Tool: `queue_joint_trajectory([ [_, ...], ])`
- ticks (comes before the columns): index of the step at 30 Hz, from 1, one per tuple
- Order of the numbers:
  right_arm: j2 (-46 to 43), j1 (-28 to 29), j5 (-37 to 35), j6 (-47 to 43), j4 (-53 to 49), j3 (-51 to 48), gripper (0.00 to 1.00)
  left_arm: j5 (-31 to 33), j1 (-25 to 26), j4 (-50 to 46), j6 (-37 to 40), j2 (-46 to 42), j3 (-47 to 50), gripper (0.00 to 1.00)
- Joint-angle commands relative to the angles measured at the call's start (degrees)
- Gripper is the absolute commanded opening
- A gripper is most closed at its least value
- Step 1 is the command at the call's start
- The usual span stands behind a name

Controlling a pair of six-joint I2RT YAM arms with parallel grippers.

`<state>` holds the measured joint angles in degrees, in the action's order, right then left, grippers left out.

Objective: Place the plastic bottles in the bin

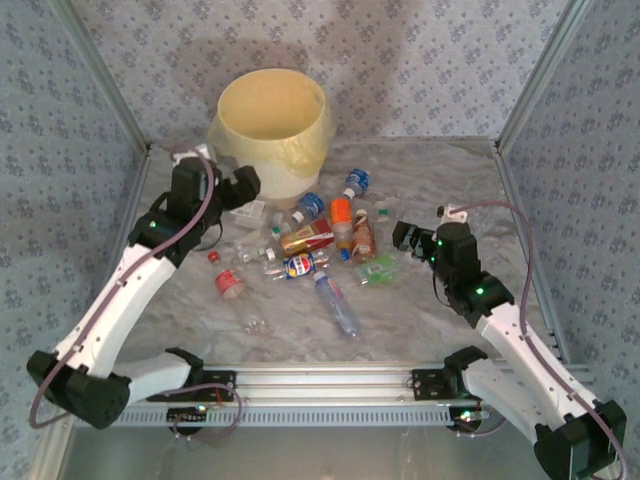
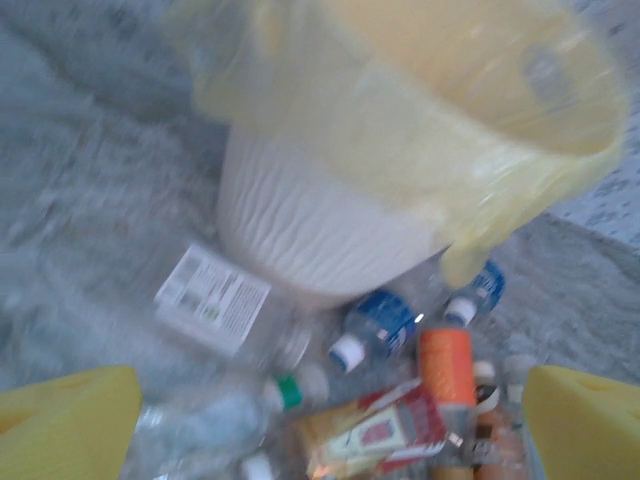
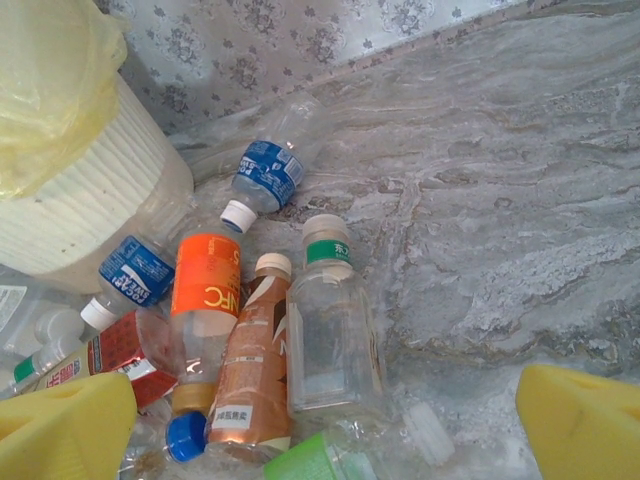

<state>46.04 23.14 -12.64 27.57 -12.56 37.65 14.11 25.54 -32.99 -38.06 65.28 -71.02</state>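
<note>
Both pairs of jaws stand wide and empty, left gripper (image 1: 240, 188) beside the large round cream-yellow bag-lined bin (image 1: 280, 165), right gripper (image 1: 405, 238) near the small clear plastic bottles (image 1: 322, 240) heaped just before it. These look light, thin-walled, slick and apt to roll, so I would grip across a labelled body. Clear ones melt into the grey marbled tabletop (image 1: 450, 320), several overlap, and the left wrist view is blurred.

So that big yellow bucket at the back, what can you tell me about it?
The bin is a large round bucket, cream-white with a finely ribbed wall, plastic by its look. A translucent yellowish bag lines it and folds out over the rim. It stands upright at the back of the table, mouth open, and a blue-labelled bottle lies by its base.
</note>
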Motion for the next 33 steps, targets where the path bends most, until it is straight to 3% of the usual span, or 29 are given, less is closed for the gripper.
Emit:
queue_joint_trajectory([
  [1,-0.7,0.2,-0.1,0.8,3.8,-0.4,1.0,0.2,-1.6,-10.6,-9.1,-0.6,4.6,0.98],
  [4,-0.7,0.2,0.1,1.0,3.2,-0.2,1.0,-1.4,-4.8,-14.8,-12.7,-2.0,10.8,0.98],
  [10,-0.7,0.2,-0.2,0.7,2.1,0.2,1.0,-16.0,-13.6,-8.7,-12.8,-3.2,25.1,0.98],
  [17,-0.5,0.2,-1.5,0.9,1.3,0.6,1.0,-17.4,-8.9,-6.2,-12.5,-6.1,33.2,0.98],
  [22,0.6,0.3,-1.1,1.1,2.6,0.8,1.0,-16.2,-9.2,-2.0,-13.3,-2.2,35.9,0.97],
  [33,1.3,0.5,-0.5,1.7,2.1,1.4,1.0,-17.5,-8.7,6.6,-8.2,6.4,37.2,0.79],
])
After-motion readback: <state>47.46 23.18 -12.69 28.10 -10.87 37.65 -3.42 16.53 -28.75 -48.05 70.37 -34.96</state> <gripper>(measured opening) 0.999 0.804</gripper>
